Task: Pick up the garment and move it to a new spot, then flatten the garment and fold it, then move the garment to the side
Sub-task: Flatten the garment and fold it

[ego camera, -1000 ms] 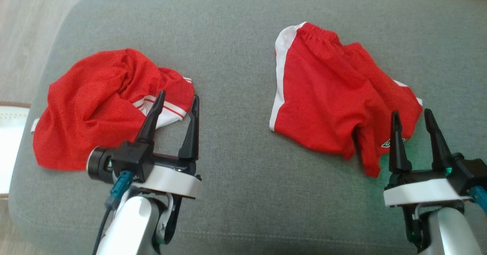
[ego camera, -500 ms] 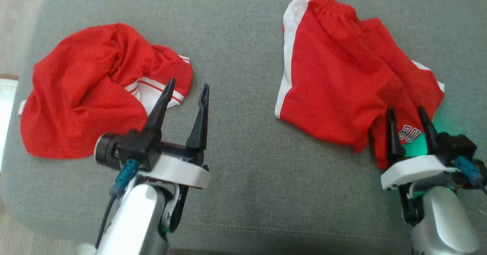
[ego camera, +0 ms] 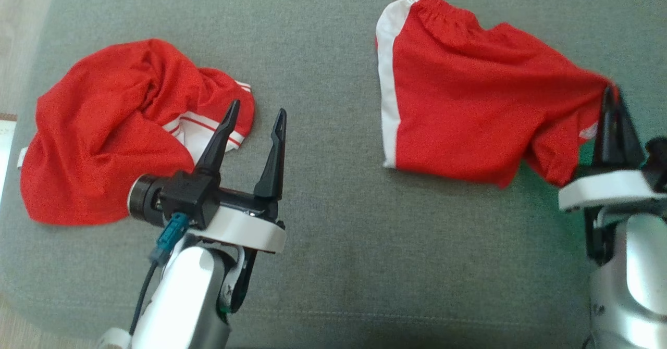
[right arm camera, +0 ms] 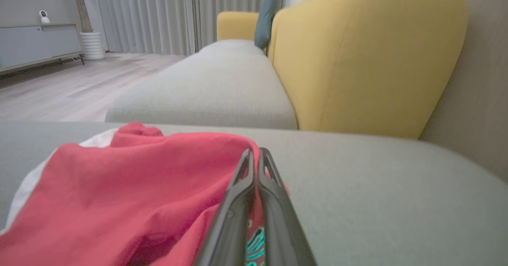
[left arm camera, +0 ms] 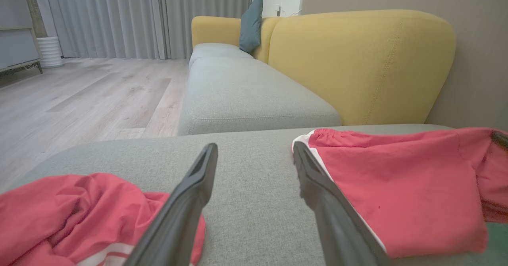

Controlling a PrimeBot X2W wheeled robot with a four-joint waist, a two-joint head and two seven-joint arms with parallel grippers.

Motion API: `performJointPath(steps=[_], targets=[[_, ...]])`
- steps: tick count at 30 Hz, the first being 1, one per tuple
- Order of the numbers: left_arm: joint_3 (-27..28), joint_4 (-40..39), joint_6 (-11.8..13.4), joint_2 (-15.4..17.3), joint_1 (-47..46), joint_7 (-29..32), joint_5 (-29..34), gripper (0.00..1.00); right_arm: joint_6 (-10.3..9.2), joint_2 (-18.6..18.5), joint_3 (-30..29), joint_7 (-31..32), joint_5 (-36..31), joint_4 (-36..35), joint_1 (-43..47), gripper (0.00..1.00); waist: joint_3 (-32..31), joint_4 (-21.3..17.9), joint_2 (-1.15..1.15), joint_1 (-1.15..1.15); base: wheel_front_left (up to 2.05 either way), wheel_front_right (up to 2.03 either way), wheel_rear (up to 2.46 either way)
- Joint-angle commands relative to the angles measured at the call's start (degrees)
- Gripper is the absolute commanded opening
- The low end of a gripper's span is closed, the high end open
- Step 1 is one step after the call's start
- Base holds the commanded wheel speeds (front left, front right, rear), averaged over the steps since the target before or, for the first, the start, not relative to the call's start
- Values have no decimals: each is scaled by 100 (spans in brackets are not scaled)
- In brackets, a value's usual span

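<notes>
Left gripper: spread wide, holding nothing, hovering over the cushion near its front edge, left of centre. Right gripper: pinched tight on the shorts at a leg hem, at the cushion's right side. Fabric runs taut up to the tips. The rest of the shorts lies on the cushion's right half, white stripe facing centre. Crumpled red shirt on the cushion's left half, just beside the left gripper. Yellow backrest beyond the cushion's far edge.
</notes>
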Motion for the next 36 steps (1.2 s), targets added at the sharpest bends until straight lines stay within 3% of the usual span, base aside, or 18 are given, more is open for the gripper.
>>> performJointPath(steps=[1,7,10,16,23,24,25,31,36], targets=[[237,-177,3,-1,-120,-29,-7,100,24,-30,122,-75,-125,-268,-215,0,-52,-10,0,0,0,0,0],[206,-198,17,-13,-104,-29,-83,100,24,-30,200,-69,-1155,-777,-562,0,-173,86,0,0,0,0,0],[166,-249,48,-15,-102,-29,-165,100,24,-210,451,36,-1642,-754,-859,0,-144,178,0,0,0,0,0],[80,-270,103,-16,-103,-29,-272,100,24,-875,814,160,-1902,-185,-1683,0,-8,364,0,0,0,0,0],[43,-280,130,-16,-161,-29,-292,100,24,-1090,936,119,-1915,718,-2489,0,119,442,0,0,0,0,0],[42,-271,130,-16,-163,-29,-289,100,24,-1094,994,114,-1895,892,-2535,4,123,441,0,0,0,0,0],[38,-260,129,-16,-162,-29,-286,100,24,-1094,1084,129,-1844,1096,-2561,100,119,438,0,0,0,0,0],[45,-210,135,-17,-113,-29,-264,100,24,-1068,1135,63,-1728,1683,-2509,100,11,305,0,0,0,0,0],[95,-182,127,-17,-49,-29,-223,100,24,-883,881,-17,-1618,1639,-2137,100,-216,102,0,0,0,0,0]])
